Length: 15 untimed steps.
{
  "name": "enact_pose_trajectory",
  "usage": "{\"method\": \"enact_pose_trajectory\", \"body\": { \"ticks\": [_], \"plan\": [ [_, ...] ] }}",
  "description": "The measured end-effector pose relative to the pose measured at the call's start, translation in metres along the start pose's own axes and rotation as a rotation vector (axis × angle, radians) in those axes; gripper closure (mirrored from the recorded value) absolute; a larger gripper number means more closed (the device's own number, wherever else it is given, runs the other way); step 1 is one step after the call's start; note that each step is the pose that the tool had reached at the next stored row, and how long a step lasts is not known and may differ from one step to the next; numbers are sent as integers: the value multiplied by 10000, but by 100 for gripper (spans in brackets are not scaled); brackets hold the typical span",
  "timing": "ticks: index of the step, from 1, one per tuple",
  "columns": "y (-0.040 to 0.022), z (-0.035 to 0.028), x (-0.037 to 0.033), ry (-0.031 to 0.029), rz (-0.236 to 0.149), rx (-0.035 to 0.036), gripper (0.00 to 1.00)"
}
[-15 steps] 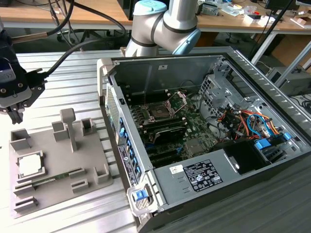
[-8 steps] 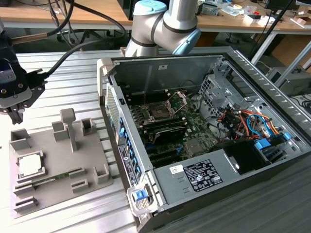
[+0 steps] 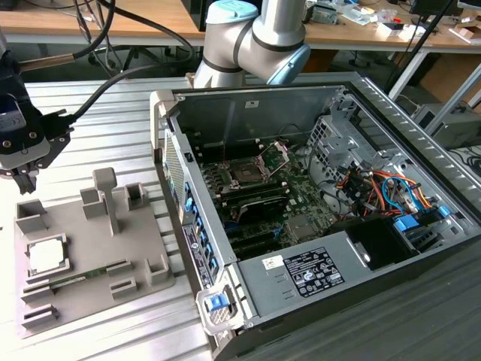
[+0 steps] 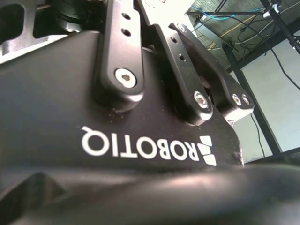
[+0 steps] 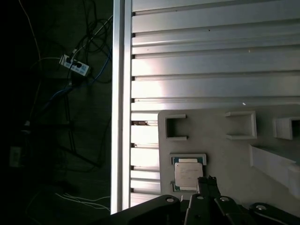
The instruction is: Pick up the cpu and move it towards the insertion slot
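Though well apart from the insertion slot [image 3: 246, 171], cpu [image 3: 46, 256] near pincer [image 3: 26, 184].

A grey tray [image 3: 90, 256] is laid on the ribbed metal surface [image 3: 113, 128] at the exterior view's left. A post [image 3: 111, 203] is raised upright from it, and a green memory stick [image 3: 64, 282] is seated in one of its grooves. Just beside the tray an open computer case [image 3: 248, 113] is set, with a labelled power supply [image 3: 301, 274] and orange and blue cables [image 3: 383, 188] housed inside. In the first wrist view a power strip [image 5: 75, 66] is seen beyond the surface's edge.
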<state>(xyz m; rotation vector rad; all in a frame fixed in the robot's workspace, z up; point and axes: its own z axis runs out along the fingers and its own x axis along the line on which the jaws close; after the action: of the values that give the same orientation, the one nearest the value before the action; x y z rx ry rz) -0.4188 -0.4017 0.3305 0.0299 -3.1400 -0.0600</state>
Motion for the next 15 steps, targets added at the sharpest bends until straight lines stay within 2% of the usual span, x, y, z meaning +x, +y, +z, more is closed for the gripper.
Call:
{"method": "enact_pose_trajectory", "body": {
  "ticks": [15],
  "plan": [
    [-4, 41, 0, 0, 0, -1, 89]
  ]
}}
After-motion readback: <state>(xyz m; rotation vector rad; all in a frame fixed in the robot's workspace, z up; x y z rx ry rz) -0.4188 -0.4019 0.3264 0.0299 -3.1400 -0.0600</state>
